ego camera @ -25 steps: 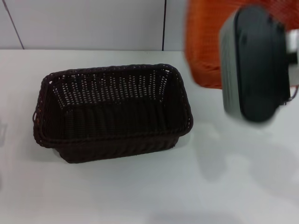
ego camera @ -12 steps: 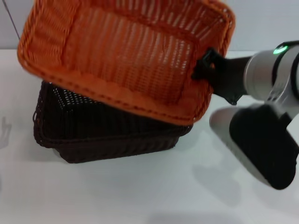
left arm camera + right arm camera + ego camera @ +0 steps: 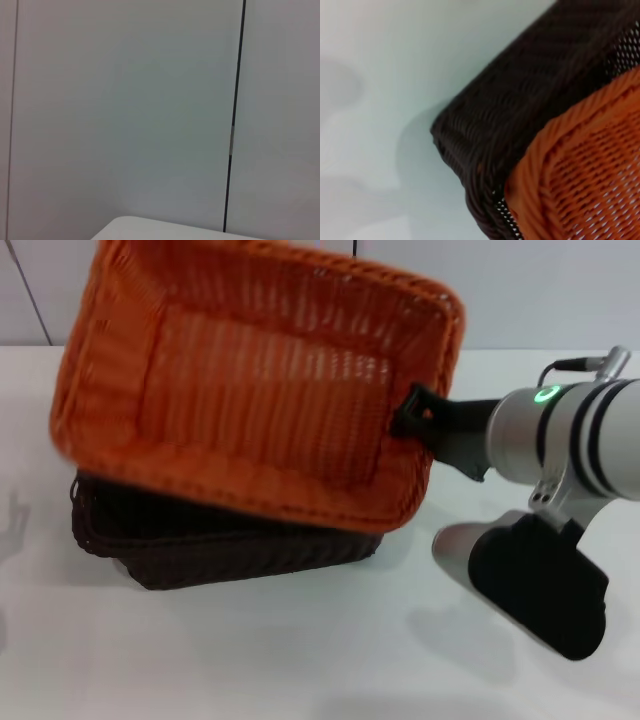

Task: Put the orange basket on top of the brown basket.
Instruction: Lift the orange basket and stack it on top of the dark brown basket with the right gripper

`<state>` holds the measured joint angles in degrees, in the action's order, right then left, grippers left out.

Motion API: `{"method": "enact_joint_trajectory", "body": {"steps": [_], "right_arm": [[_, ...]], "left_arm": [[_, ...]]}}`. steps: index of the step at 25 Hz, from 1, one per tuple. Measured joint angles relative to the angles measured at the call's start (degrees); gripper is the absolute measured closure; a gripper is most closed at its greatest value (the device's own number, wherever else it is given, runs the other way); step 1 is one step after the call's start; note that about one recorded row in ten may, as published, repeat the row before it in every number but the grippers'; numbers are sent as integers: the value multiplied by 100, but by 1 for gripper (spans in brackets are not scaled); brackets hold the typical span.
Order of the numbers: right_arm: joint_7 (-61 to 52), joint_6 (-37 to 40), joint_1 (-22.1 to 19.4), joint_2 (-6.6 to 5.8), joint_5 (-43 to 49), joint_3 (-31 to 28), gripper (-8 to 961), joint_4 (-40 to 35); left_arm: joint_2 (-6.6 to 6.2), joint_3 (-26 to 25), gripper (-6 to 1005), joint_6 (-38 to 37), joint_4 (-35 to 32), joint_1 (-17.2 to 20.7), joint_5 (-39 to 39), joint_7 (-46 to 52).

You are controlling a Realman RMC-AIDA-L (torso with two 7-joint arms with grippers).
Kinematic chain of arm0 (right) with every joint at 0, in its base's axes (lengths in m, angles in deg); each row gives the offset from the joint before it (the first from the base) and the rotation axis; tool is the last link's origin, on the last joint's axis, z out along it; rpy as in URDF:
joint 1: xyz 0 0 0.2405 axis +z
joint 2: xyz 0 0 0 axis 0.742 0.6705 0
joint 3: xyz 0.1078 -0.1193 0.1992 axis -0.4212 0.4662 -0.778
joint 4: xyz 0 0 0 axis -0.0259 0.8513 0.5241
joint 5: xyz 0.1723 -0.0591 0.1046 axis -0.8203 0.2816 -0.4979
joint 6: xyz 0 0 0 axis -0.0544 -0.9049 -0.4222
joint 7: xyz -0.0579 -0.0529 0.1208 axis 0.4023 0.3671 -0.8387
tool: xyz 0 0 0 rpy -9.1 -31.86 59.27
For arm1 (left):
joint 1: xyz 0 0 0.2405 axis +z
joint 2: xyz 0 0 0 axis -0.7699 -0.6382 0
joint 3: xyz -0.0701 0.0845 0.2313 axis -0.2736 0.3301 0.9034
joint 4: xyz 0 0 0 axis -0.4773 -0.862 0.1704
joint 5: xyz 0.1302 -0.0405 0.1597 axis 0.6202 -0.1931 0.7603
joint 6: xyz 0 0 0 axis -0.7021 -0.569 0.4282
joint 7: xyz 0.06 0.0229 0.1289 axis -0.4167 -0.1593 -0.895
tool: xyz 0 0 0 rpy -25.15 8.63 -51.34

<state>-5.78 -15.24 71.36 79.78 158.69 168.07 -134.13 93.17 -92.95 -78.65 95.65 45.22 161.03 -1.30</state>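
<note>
In the head view the orange basket [image 3: 260, 380] hangs tilted just above the brown basket [image 3: 220, 540], covering most of it, its near rim low over the brown one. My right gripper [image 3: 412, 415] is shut on the orange basket's right rim, its arm reaching in from the right. The right wrist view shows the brown basket's corner [image 3: 520, 120] with the orange basket's rim [image 3: 570, 165] inside or just over it. My left gripper is out of view; the left wrist view shows only a wall and the table's edge.
The brown basket is on a white table [image 3: 300, 650]. A grey wall with a dark seam [image 3: 235, 120] stands behind. My right arm's dark elbow housing [image 3: 530, 585] hangs over the table at the right.
The orange basket has swung from the far right to over the brown basket, then dropped lower. My right arm has followed it down.
</note>
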Motion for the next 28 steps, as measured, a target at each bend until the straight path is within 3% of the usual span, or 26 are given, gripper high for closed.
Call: {"method": "enact_joint_trajectory", "body": {"steps": [11,18,24,28], "right_arm": [[-429,-307,-195,-13,-93,58,789,19],[-533,-193,-545,-19,-23,108,752,-346],[-539,-184,-937,13,42,113,571,-786],[-541,-156,-1325,44,45,129,394,-1122]], "left_arm": [[0,12,172,66,1,-89,0,0],[-9,-17,172,91,2,-129,0,0],[-18,-25,172,92,-65,-205,0,0],[-22,-32,172,91,-171,-276,0,-1]]}}
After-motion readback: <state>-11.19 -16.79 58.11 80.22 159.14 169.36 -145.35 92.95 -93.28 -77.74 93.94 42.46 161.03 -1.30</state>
